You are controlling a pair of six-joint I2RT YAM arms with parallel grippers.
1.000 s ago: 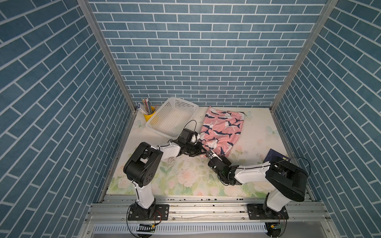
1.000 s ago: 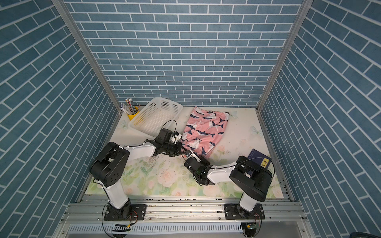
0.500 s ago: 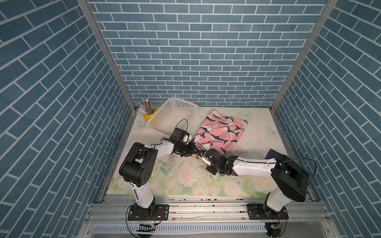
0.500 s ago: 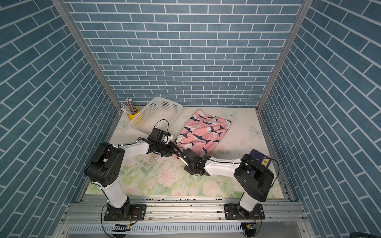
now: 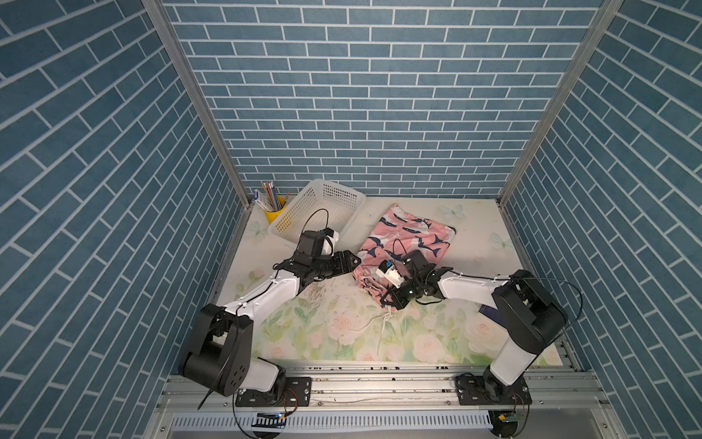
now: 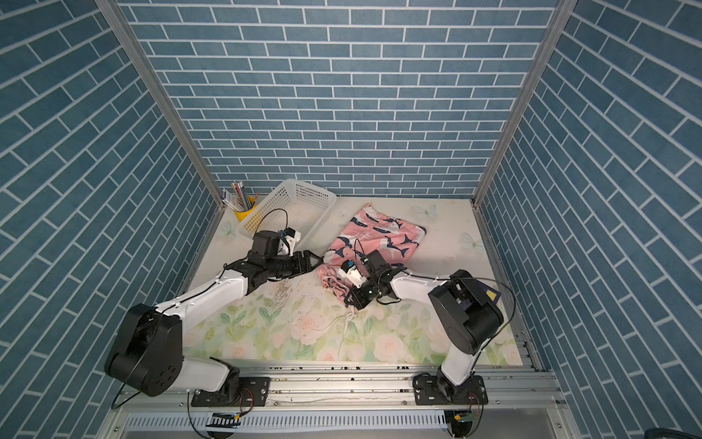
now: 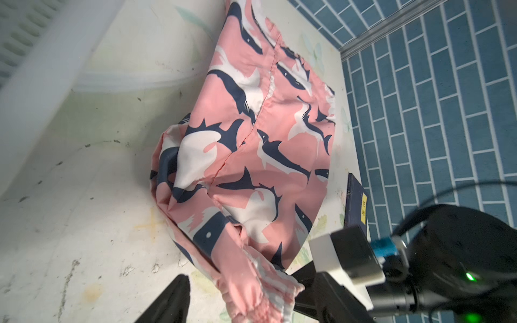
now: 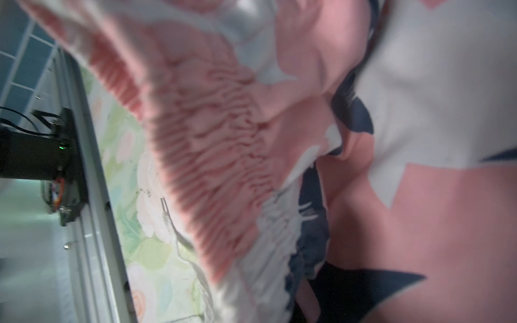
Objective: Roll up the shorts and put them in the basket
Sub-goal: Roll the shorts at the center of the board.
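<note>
- Upper left of a top view: a yellow cup of pencils point(image 5: 274, 213) sits in the corner beside a white perforated plastic basket point(image 5: 321, 205). I judge both were put there to stay out of the working area.
- Left of centre: the left gripper point(image 5: 355, 260) hangs well above the floral-print mat point(image 5: 334, 334), just beside the cloth, with its jaws apart and nothing between them. In the left wrist view one dark finger point(image 7: 174, 299) stands clear of the fabric. I read this as a release, or as readiness for a fresh grip.
- Centre to centre-right: the salmon-pink fabric shorts with navy and white sharks point(image 5: 412, 233) lie on the mat between the basket and the right wall. The far end is spread flat. The gathered waistband point(image 7: 251, 290) at the lower end is bunched, which I judge to be the start of the roll.
- Just below centre: the right gripper point(image 5: 389, 302) is closed on that waistband corner. I judge it is pinning the edge so the roll can be turned.
- Below it: the white drawstring point(image 5: 380, 327) trails loose over the mat.
- Right: a dark blue book point(image 6: 488, 294) sits partly hidden behind the right arm.
- Count:
  - one cup, pencils too small to count
  - one basket
  - one pair of shorts
  - two grippers
  - one drawstring showing two strands
  - one book
</note>
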